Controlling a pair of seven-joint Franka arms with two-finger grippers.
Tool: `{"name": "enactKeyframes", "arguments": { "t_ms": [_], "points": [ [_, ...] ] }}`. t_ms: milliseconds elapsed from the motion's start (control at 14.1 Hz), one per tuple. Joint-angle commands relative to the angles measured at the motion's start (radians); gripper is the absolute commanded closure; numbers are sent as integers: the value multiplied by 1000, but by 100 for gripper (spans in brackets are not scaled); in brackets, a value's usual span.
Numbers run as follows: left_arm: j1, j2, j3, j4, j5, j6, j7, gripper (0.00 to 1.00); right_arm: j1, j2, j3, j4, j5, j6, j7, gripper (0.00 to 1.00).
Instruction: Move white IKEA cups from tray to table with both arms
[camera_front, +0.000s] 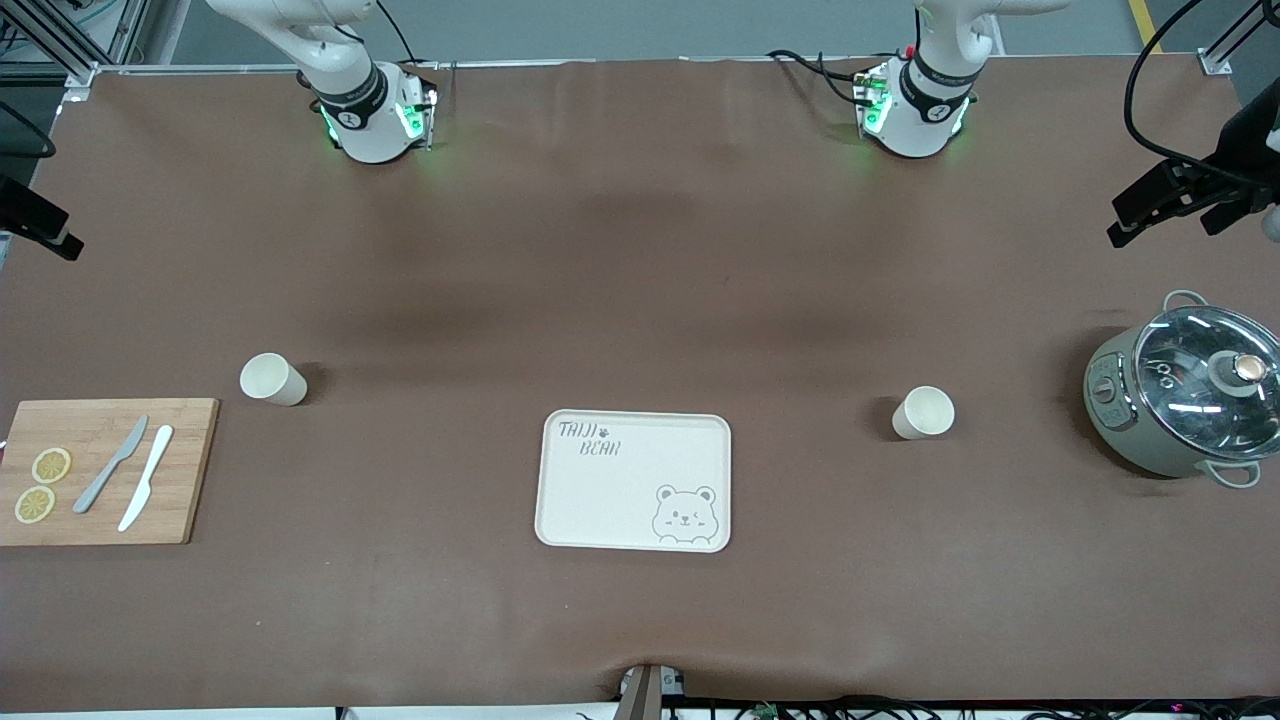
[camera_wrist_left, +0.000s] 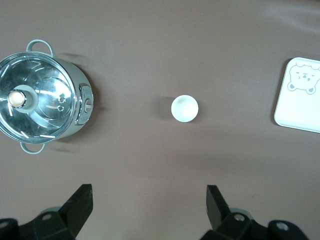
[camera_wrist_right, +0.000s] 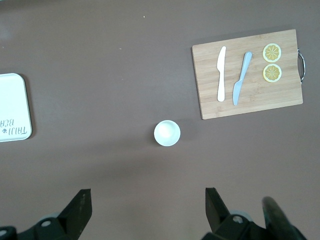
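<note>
Two white IKEA cups stand upright on the brown table. One cup (camera_front: 272, 379) (camera_wrist_right: 167, 133) is toward the right arm's end, beside the cutting board. The other cup (camera_front: 923, 413) (camera_wrist_left: 184, 108) is toward the left arm's end, between the tray and the pot. The bear-printed tray (camera_front: 634, 480) lies between them, a little nearer the front camera, with nothing on it. In the front view the arms' bases show and both hands jut in at the side edges. High over its cup, my left gripper (camera_wrist_left: 149, 197) is open and holds nothing. My right gripper (camera_wrist_right: 148, 200) is likewise open above the other cup.
A bamboo cutting board (camera_front: 100, 472) with two knives and two lemon slices lies at the right arm's end. A grey pot with a glass lid (camera_front: 1185, 395) stands at the left arm's end. My left gripper (camera_front: 1190, 185) juts in near the pot.
</note>
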Motion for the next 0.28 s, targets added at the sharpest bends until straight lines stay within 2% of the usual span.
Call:
{"name": "enactKeyframes", "arguments": {
  "t_ms": [0,212],
  "points": [
    [7,0,5,20,-24,-16,17,0,-8,13,5,24,-10,-6,7,0],
    [7,6,6,20,-24,-27,12,0,-8,13,5,24,-10,-6,7,0]
  ]
}}
